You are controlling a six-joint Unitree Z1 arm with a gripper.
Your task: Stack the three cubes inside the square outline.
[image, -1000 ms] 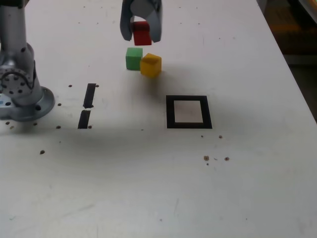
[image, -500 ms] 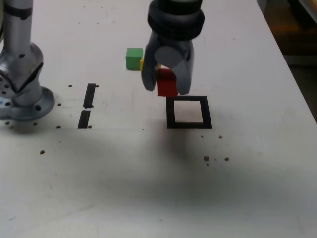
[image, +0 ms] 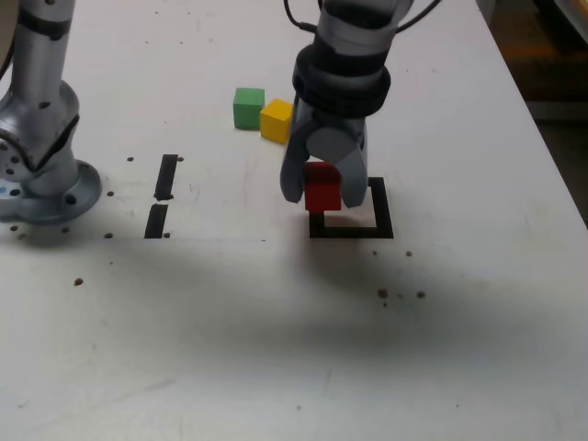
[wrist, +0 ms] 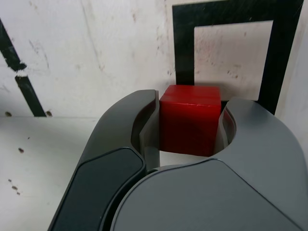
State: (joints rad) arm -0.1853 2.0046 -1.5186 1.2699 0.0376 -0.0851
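Observation:
My gripper (image: 322, 193) is shut on the red cube (image: 322, 192), held just above the table over the exterior view's left part of the square outline (image: 378, 228). The wrist view shows the red cube (wrist: 189, 119) clamped between both grey fingers (wrist: 124, 126), with the black square outline (wrist: 183, 45) and its pale centre straight beyond it. The green cube (image: 248, 107) and the yellow cube (image: 276, 120) sit touching each other on the table, farther back and to the exterior view's left of the outline.
Two short black strips (image: 163, 194) lie on the table at the exterior view's left, near the arm's round metal base (image: 46, 188). Small dark specks (image: 401, 294) dot the white table in front of the outline.
My gripper has carried the red cube from beside the green and yellow cubes toward the camera and down, ending over the outline. The yellow cube is uncovered again.

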